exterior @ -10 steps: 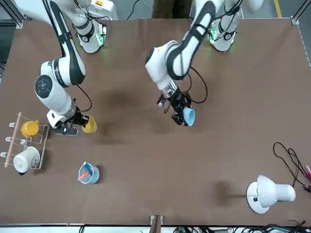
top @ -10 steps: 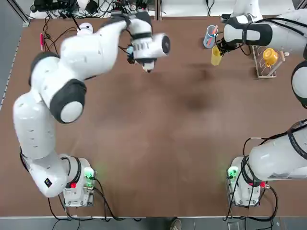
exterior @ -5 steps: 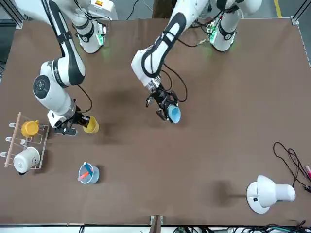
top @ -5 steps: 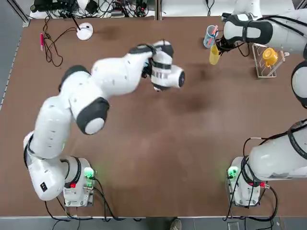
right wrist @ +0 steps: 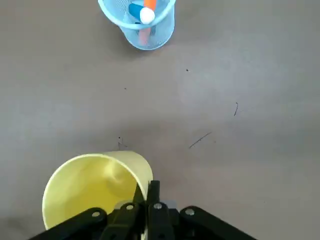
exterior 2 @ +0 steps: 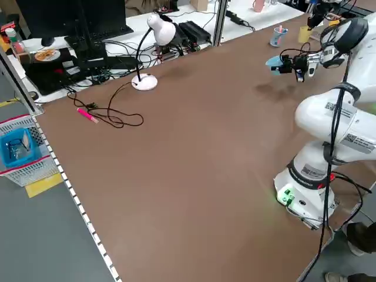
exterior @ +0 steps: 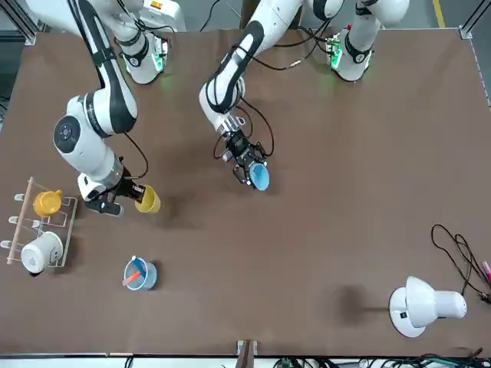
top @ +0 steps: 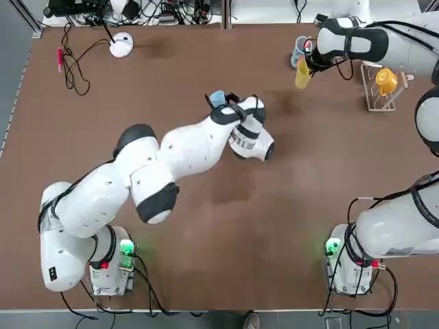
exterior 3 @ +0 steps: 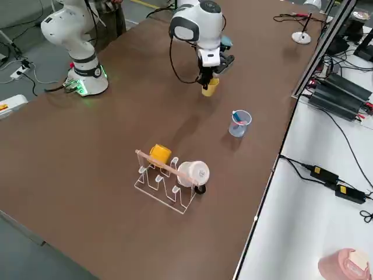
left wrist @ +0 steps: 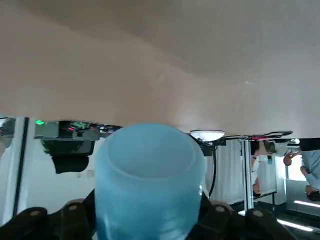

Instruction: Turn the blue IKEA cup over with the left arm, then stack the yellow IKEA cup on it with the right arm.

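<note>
Light-blue plastic, smooth and matte, tapered with no handle: the blue IKEA cup [exterior: 259, 179] hangs clear of the counter [exterior: 345, 230] near the middle of the front view, clamped in the left tool [exterior: 247, 168]. You can see it lying roughly on its side there, its open mouth facing the camera. In the left wrist view its flat closed base [left wrist: 149, 150] faces away from the tool, dark fingers [left wrist: 227, 215] pressing its wall from both sides.

You are in the turning-over step, as I judge it: the cup is lifted and partly rotated, not yet set down. The next move calls for you to finish the roll until the base faces the counter, then lower it flat and let go without tipping it.

Left of that in the front view, the right tool [exterior: 123, 193] grips the yellow IKEA cup [exterior: 148, 201] by its rim, one finger inside and one outside, the cup raised off the counter. It is the same plain tapered plastic. A clear-blue tumbler [exterior: 140, 274] and a wire rack [exterior: 34, 230] with mugs stand nearby.
</note>
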Controlling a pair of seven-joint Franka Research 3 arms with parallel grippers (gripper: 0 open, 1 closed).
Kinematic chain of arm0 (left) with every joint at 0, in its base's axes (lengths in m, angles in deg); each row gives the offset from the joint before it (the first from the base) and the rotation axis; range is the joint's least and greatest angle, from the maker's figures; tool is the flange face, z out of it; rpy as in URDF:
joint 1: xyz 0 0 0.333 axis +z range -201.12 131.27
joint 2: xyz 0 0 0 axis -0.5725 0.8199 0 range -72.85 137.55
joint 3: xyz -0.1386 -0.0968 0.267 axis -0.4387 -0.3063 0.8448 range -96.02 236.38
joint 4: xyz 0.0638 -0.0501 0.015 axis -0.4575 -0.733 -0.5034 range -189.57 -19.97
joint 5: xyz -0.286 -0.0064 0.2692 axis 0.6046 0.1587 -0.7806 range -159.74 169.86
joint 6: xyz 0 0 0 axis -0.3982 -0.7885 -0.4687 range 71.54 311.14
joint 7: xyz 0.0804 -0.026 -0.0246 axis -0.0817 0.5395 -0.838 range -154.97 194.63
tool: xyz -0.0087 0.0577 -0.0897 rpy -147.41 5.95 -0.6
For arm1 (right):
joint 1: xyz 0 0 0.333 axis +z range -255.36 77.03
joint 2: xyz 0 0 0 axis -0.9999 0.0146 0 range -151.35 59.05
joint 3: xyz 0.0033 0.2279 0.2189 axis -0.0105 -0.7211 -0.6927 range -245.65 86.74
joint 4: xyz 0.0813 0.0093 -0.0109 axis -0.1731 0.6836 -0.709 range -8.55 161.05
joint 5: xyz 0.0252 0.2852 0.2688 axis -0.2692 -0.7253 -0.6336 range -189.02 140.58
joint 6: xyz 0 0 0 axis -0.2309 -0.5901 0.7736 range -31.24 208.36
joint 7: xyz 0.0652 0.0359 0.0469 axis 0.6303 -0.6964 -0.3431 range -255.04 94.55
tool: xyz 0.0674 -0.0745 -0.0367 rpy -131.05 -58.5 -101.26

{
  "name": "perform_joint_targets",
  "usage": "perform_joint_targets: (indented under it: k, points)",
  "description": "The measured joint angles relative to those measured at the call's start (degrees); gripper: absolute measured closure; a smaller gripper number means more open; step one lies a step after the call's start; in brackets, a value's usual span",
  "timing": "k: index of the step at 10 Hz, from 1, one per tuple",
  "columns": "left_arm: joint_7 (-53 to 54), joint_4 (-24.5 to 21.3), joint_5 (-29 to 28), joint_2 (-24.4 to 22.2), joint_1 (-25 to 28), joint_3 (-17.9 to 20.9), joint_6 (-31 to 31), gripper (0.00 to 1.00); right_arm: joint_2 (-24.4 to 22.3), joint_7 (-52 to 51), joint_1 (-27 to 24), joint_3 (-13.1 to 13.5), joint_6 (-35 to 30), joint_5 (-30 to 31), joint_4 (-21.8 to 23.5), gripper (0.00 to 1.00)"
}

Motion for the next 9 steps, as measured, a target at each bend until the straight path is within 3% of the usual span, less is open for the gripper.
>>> perform_joint_targets:
  k: [4, 5, 9]
  points:
    - [-4.96, 3.20, -0.11, 5.40, -3.11, 1.54, -0.08, 0.23, 0.00, 0.00, -0.02, 0.13, -0.04, 0.00, -0.03, 0.96]
    - [-6.28, 3.83, -0.13, 6.04, -3.26, 1.57, -0.09, 0.18, 0.00, -0.01, -0.02, 0.12, -0.04, 0.00, -0.05, 0.96]
    - [-10.39, 4.35, -0.13, 6.38, -3.33, 1.60, -0.10, 0.13, 0.00, -0.06, 0.10, 0.09, -0.04, 0.02, -0.42, 0.96]
